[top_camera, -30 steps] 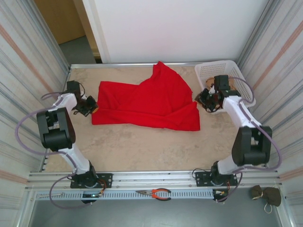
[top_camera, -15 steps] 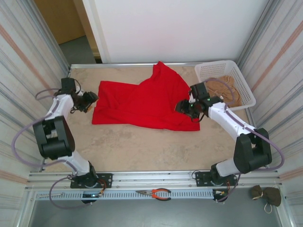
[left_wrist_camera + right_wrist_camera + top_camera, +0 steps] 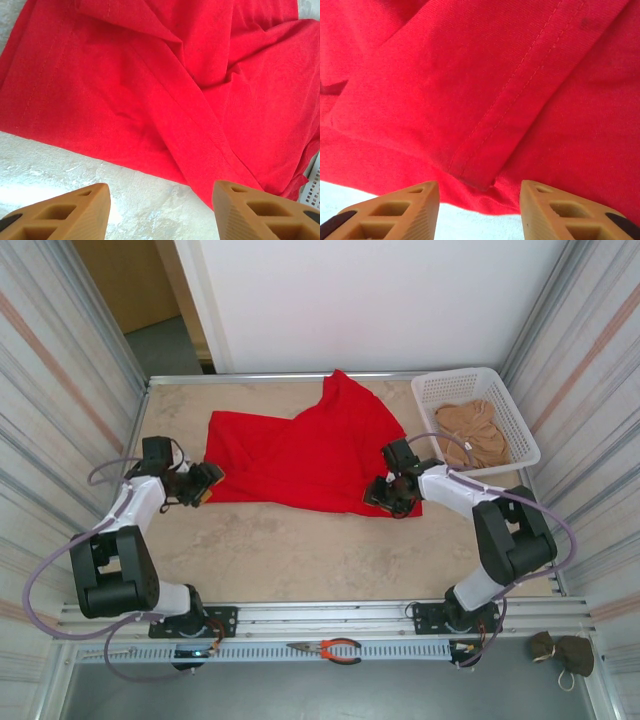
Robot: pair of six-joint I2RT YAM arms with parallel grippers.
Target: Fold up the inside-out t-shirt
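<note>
The inside-out t-shirt (image 3: 305,455) lies rumpled and bright red across the back half of the table, one point reaching toward the back wall. My left gripper (image 3: 205,483) hovers at its near left corner. In the left wrist view this gripper (image 3: 160,194) is open over bare table, with the t-shirt's (image 3: 150,85) hem just ahead of the fingertips. My right gripper (image 3: 385,495) is at the near right corner. In the right wrist view it (image 3: 480,189) is open, with the t-shirt's (image 3: 485,75) edge and a stitched fold between its fingers, nothing pinched.
A white basket (image 3: 455,376) at the back right holds a tan garment (image 3: 470,430). Red-handled pliers (image 3: 330,648) lie on the front rail. A small tan item (image 3: 562,652) rests at the near right. Striped walls close in both sides of the table.
My right gripper has swung from the basket to the shirt's near right corner. My left gripper has come toward the near side, to the shirt's near left corner.
</note>
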